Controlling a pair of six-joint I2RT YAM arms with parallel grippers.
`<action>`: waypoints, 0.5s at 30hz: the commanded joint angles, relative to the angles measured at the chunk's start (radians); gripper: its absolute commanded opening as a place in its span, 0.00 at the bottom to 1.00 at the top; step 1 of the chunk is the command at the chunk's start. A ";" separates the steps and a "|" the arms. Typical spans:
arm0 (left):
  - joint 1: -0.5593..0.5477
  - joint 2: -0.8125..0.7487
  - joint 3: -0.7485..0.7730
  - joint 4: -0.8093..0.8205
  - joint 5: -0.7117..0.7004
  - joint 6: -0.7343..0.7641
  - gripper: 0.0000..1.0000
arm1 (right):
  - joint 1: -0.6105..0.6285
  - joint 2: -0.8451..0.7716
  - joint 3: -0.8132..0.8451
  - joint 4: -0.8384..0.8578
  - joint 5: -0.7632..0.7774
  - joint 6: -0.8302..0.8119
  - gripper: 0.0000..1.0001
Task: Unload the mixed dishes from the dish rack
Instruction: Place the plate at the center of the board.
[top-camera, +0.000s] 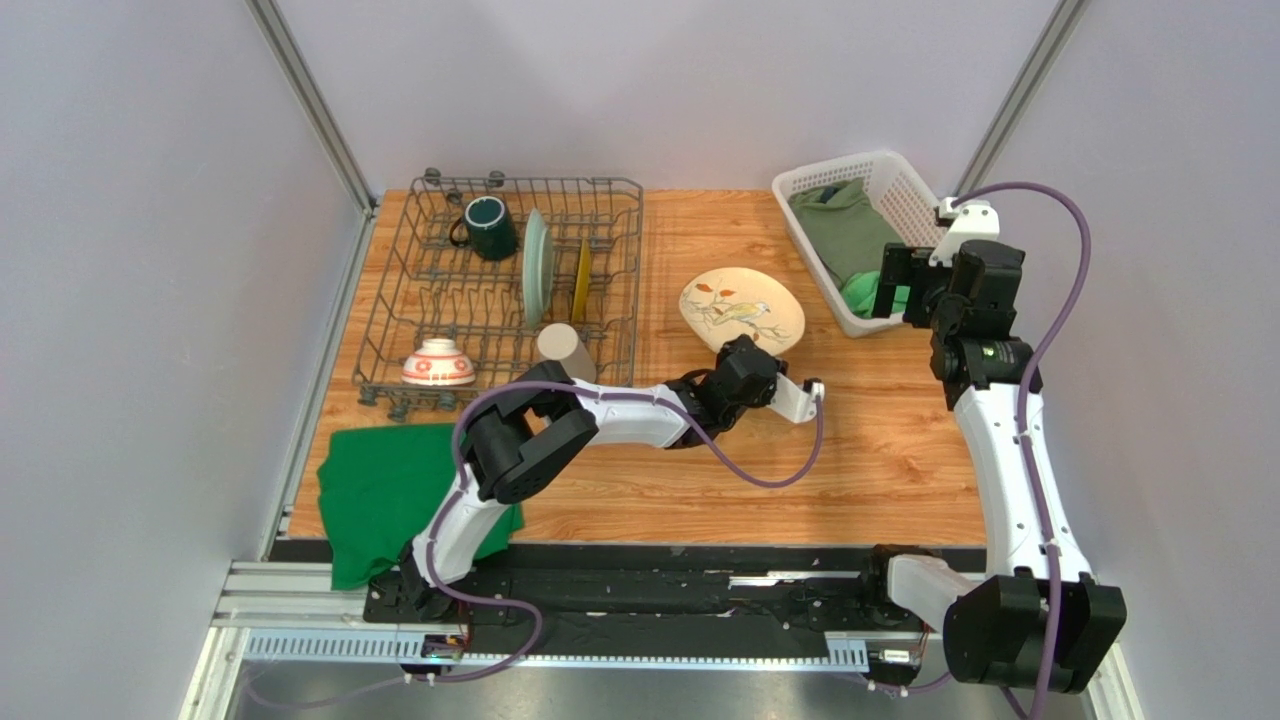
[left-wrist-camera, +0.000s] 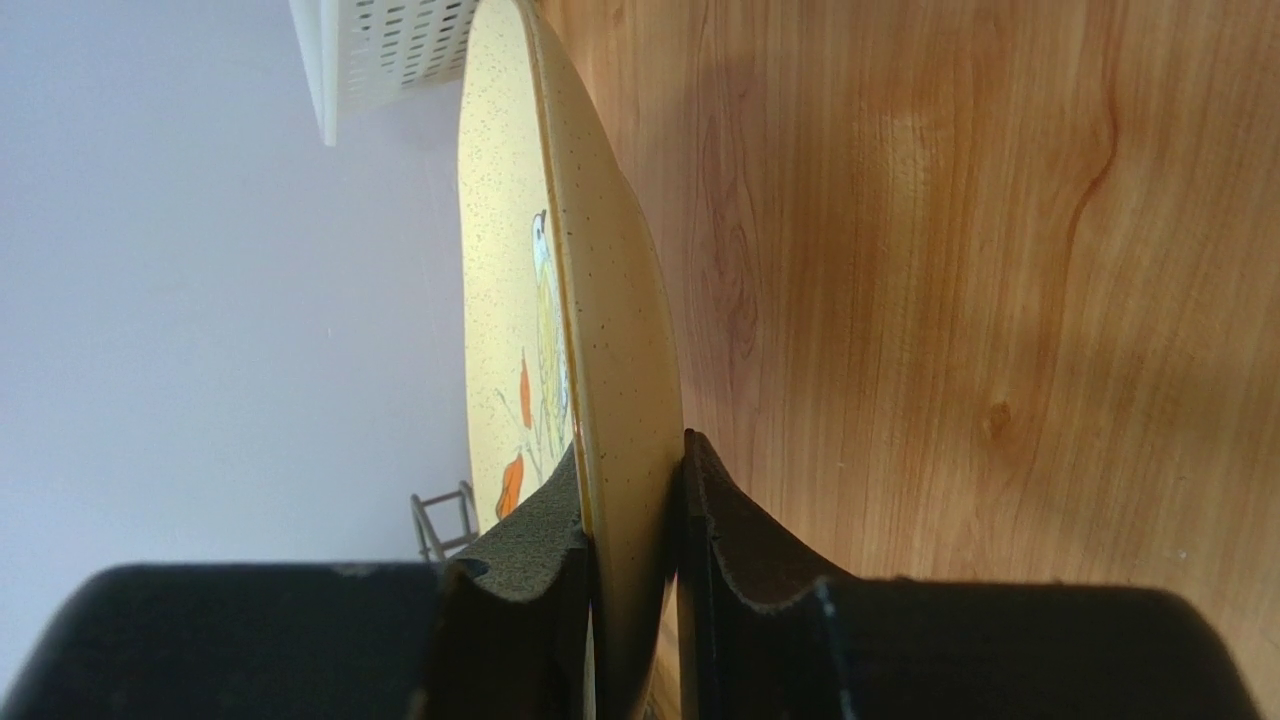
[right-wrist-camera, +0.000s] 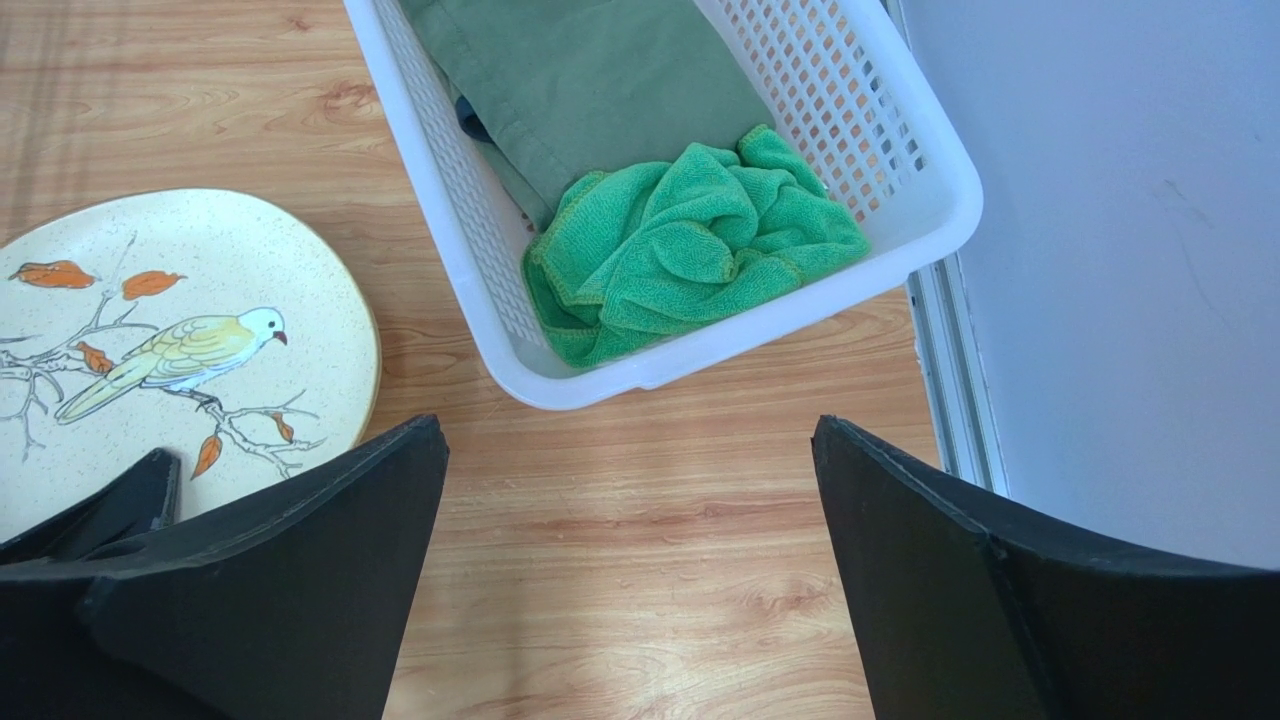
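Observation:
A cream dish with a bird pattern is tilted at the table's middle, right of the dish rack. My left gripper is shut on its near rim, and in the left wrist view the rim sits pinched between my fingers. I cannot tell whether the dish touches the wood. The rack holds a dark green mug, a pale teal plate, a yellow plate, a beige cup and a red-and-white bowl. My right gripper hangs open and holds nothing, right of the dish.
A white lattice basket with green cloths stands at the back right, just beyond my right gripper. A dark green cloth is spread at the front left, below the rack. Grey walls close in on both sides.

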 joint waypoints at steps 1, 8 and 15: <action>0.027 -0.018 0.124 0.086 0.005 0.008 0.00 | -0.014 -0.016 0.030 0.041 -0.026 0.013 0.99; 0.045 0.031 0.176 0.026 0.053 -0.010 0.00 | -0.031 -0.021 0.023 0.044 -0.089 0.012 0.99; 0.056 0.097 0.245 0.021 0.050 -0.013 0.00 | -0.049 -0.027 0.017 0.046 -0.118 0.016 0.99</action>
